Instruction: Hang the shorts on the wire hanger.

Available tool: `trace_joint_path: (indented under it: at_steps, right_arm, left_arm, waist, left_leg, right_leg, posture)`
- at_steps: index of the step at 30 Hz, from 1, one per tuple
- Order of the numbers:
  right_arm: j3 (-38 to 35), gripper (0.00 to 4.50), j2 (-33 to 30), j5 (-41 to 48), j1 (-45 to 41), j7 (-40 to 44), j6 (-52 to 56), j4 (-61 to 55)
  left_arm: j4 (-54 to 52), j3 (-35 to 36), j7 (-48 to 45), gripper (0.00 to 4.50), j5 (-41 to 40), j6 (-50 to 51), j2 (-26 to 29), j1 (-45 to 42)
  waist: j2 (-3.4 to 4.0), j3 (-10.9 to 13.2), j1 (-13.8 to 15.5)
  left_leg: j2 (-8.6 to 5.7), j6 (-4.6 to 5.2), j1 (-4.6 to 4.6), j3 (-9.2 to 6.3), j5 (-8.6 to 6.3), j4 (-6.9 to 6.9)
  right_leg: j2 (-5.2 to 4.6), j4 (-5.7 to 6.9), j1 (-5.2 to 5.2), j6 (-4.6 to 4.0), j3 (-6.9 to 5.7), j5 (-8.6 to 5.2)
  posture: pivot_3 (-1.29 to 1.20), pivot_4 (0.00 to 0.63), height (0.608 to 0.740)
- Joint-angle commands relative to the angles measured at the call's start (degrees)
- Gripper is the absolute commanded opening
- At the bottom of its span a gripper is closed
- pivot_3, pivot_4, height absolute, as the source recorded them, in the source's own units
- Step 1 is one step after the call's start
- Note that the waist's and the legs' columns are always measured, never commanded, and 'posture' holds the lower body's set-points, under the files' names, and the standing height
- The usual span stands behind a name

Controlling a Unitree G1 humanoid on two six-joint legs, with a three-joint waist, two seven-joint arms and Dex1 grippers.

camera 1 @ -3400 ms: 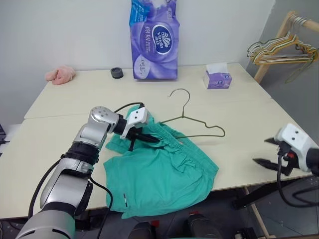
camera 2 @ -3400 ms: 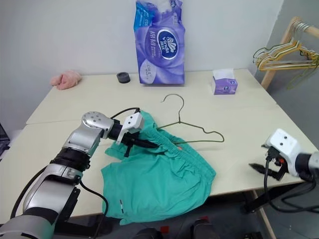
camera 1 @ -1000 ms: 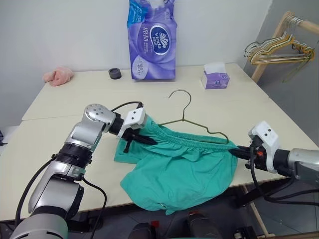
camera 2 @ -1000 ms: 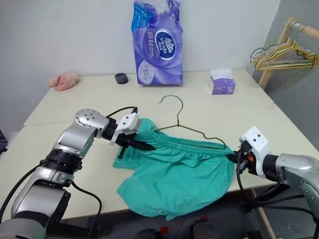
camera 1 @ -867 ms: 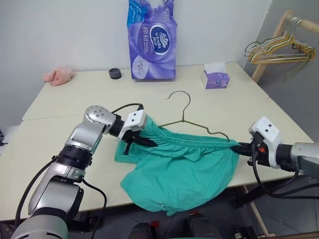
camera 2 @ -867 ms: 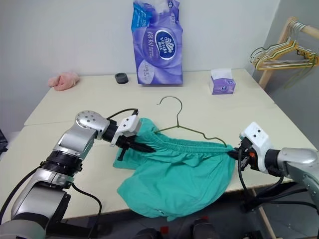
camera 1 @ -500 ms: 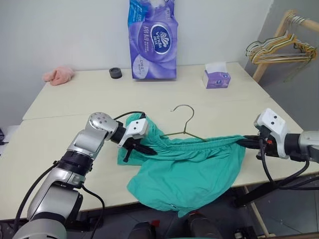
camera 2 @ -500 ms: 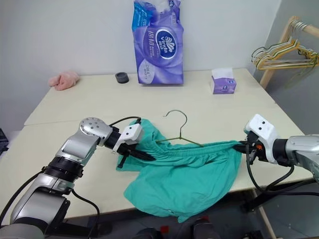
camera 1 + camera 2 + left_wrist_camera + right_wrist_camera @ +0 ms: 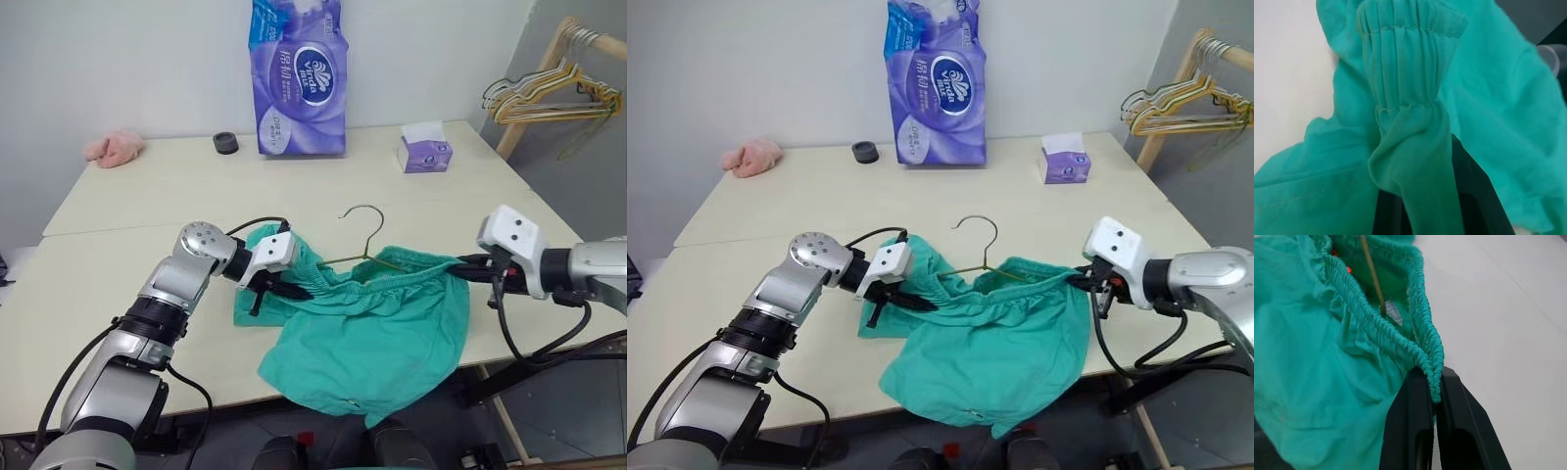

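Both the left end effector and right end effector are clamped on the shorts' waistband, stretched over the tabletop, wire hanger at 12 o'clock.

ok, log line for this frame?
left gripper: shut on shorts waistband | right gripper: shut on waistband's other end | wire hanger: hook showing, lower part inside waistband | stage: hanging under way
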Motion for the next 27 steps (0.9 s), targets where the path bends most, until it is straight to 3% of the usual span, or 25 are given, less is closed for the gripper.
trace_joint_path:
  at_steps: [1, 6, 11, 18, 27]
  right_arm:
    - [3.28, 0.0, 1.32, -1.37, -4.46, 0.08, 0.44, -3.26]
    - [8.34, 0.0, 3.63, -5.58, -8.36, -0.46, 0.21, -2.28]
    - [8.29, 1.44, 3.67, -7.63, -9.1, 0.58, -0.74, -1.91]
    - [2.54, 3.87, -0.73, -4.96, -4.36, 4.39, 0.8, -4.33]
    - [-0.67, 3.88, -5.23, -9.18, 4.84, 4.62, -3.18, 2.88]
  left_arm:
    - [-0.6, 0.23, 3.69, 0.02, 0.91, -1.21, -2.49, -0.38]
    - [-1.57, 0.11, 6.45, 0.02, 1.97, -1.23, -4.77, 0.09]
    - [-3.11, -0.14, 7.41, 0.02, 2.31, -0.94, -5.24, 1.24]
    - [-4.3, -0.12, 8.74, 0.02, 2.55, -0.75, -6.02, 2.16]
    - [-5.41, -0.32, 7.76, 0.02, 2.08, -0.95, -6.18, 2.42]
  waist:
    - [0.0, 0.01, 0.27]
    - [0.0, 0.01, 0.23]
    - [0.01, 0.02, 0.23]
    - [0.02, 0.03, 0.3]
    - [0.02, 0.03, 0.23]
  left_leg:
    - [-0.02, 0.0, -0.02, 0.0, 0.0, 0.0]
    - [-0.02, 0.01, -0.05, -0.04, 0.0, 0.0]
    - [-0.02, 0.01, -0.05, -0.04, 0.0, 0.0]
    - [-0.02, 0.01, -0.05, -0.08, 0.0, 0.0]
    - [-0.02, 0.01, 0.01, -0.03, 0.0, 0.0]
  right_leg:
    - [-0.02, -0.01, -0.02, -0.01, -0.01, 0.0]
    - [-0.03, 0.02, -0.06, -0.02, -0.03, 0.01]
    - [-0.03, 0.06, -0.08, -0.02, -0.03, 0.01]
    - [-0.03, 0.04, -0.06, -0.02, -0.07, 0.01]
    - [-0.03, 0.06, -0.02, -0.02, -0.05, 0.01]
  posture:
    - [-0.2, 0.07, 0.74]
    - [-0.19, 0.071, 0.74]
    - [-0.19, 0.073, 0.74]
    - [-0.19, 0.075, 0.74]
    - [-0.2, 0.074, 0.74]
